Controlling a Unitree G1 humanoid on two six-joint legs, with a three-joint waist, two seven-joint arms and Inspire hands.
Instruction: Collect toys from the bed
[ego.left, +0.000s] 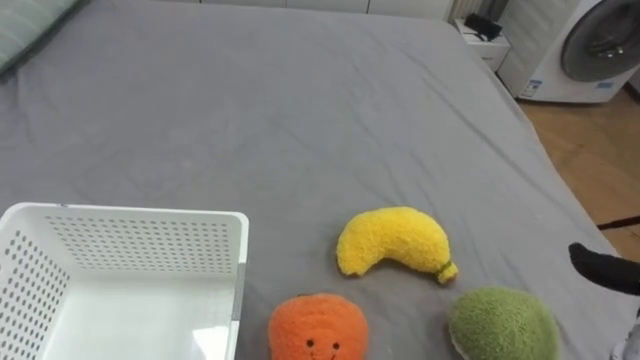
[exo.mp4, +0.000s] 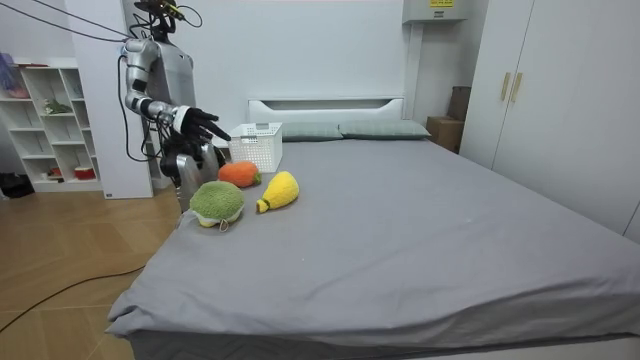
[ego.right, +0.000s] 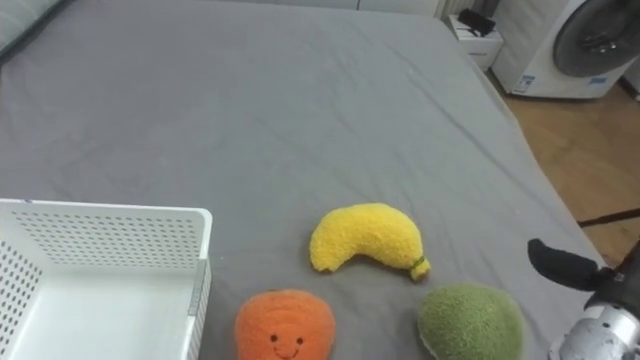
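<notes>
Toys (yellow plush banana, round orange plush, round green plush) lie on the grey bed by the white plastic basket: likely light and squashy, so my right hand, fingers spread, should wrap mid-body.

On the bed, the basket lies left of 3 plush toys.
</notes>
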